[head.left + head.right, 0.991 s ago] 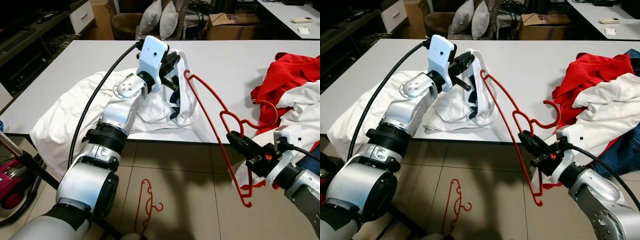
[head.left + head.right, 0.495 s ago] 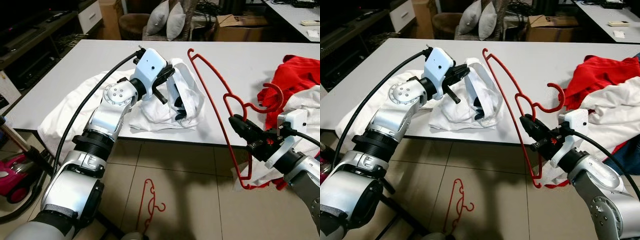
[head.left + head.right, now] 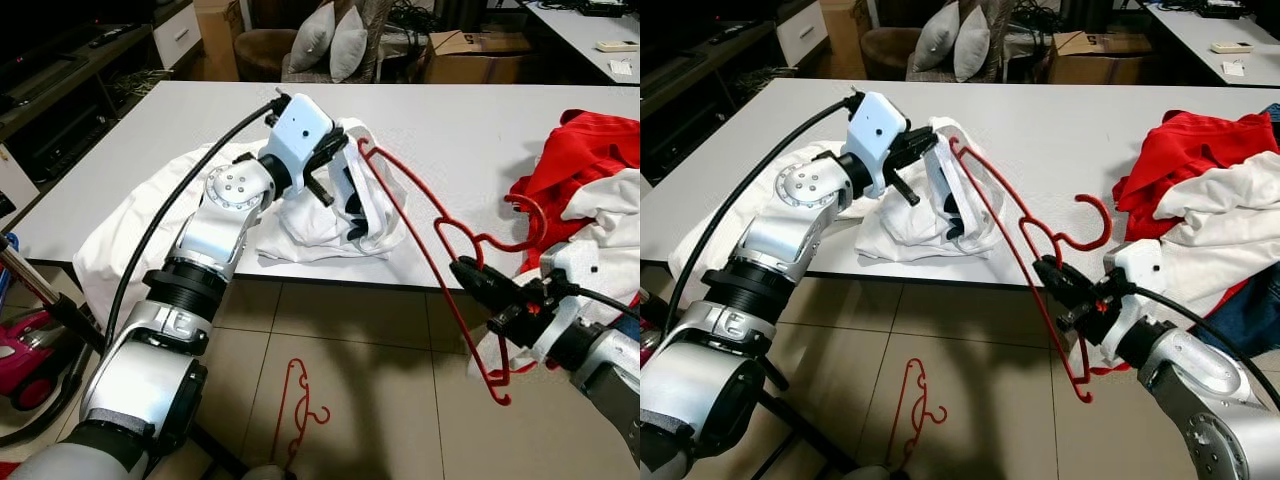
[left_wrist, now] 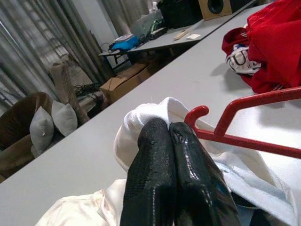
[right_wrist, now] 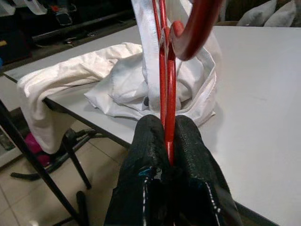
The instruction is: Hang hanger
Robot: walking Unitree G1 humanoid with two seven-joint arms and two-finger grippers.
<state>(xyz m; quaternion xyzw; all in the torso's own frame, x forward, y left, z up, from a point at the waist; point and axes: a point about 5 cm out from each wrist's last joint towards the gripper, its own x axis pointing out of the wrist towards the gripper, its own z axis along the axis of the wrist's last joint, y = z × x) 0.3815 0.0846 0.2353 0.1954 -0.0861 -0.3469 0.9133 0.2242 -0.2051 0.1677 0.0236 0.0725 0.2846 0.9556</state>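
Observation:
My right gripper (image 3: 462, 270) is shut on a red hanger (image 5: 165, 75) near its neck, in front of the table's near edge. The hanger (image 3: 413, 245) slants up and to the left. Its far end reaches the opening of a white shirt (image 3: 320, 215) on the white table (image 3: 470, 120). My left gripper (image 3: 337, 152) is shut on a fold of that shirt and holds it lifted. In the left wrist view the hanger's tip (image 4: 244, 142) lies right beside the pinched fabric (image 4: 155, 110).
More white cloth (image 3: 140, 225) hangs over the table's left front edge. A pile of red (image 3: 585, 150) and white (image 3: 610, 200) clothes sits at the right, with blue jeans (image 3: 1255, 310) below. A second red hanger (image 3: 300, 410) lies on the tiled floor. A pink vacuum (image 3: 20, 360) stands far left.
The right gripper has tilted the hanger down, so its far end, raised above the table half a second ago, now sits at the shirt opening. The left gripper still holds the shirt.

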